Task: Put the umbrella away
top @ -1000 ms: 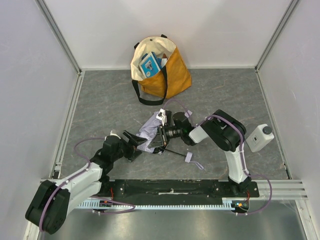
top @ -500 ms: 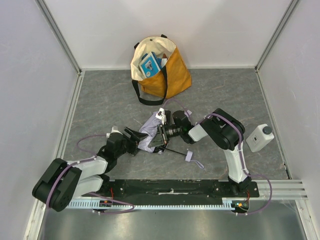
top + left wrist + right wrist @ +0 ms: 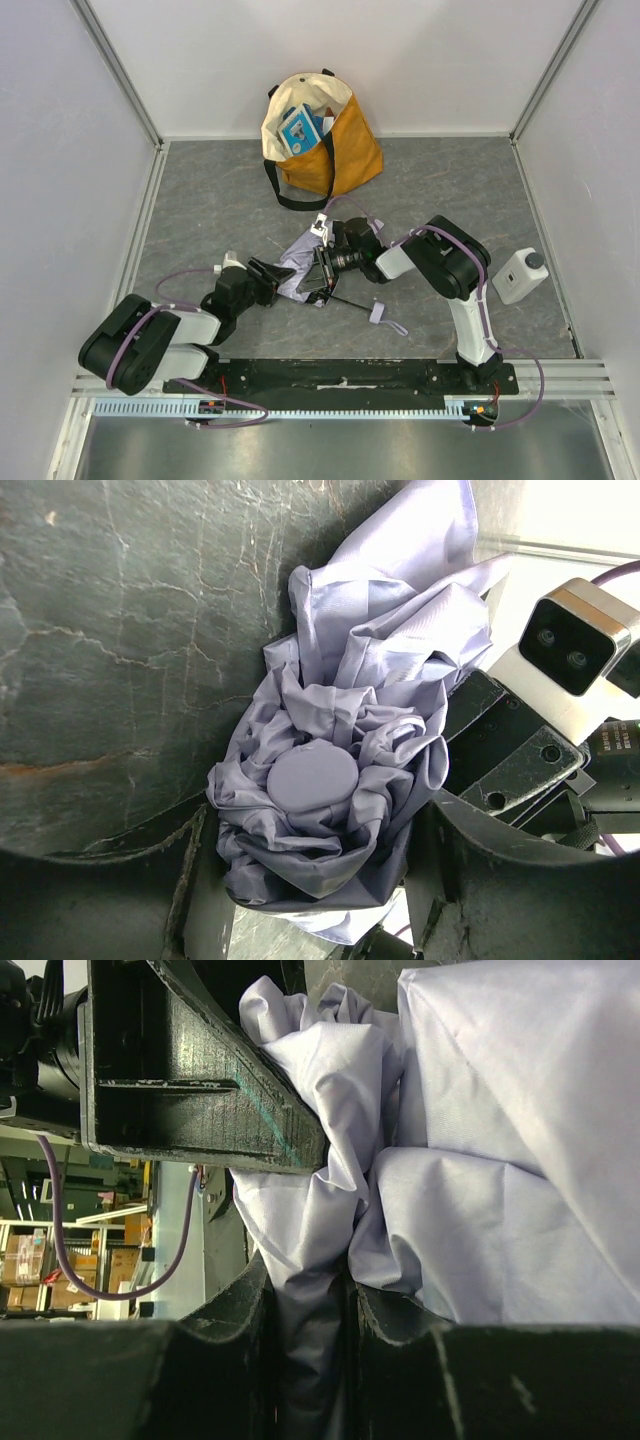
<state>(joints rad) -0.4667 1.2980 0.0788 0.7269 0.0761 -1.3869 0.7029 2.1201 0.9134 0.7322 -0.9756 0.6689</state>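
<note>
Because the umbrella is light, with limp, slick cloth over thin ribs, I judge that a pinch on fabric alone may slip or pull the folds loose. The slim black shaft or the bunched crown looks the firmer hold.

From overhead, the umbrella lies crumpled on the grey table between the two arms, well apart from the tote bag. Its wrist strap trails toward the near edge. The left gripper meets it from the left and the right gripper from the right.

Through the left wrist camera, the round cap at the crown faces the lens. The left gripper's jaws stand wide apart on either side of the bundle; cloth fills the gap, and they are clamped on it.

Through the right wrist camera, the right gripper's jaws are drawn nearly together, pinching a fold of the canopy between them.
</note>
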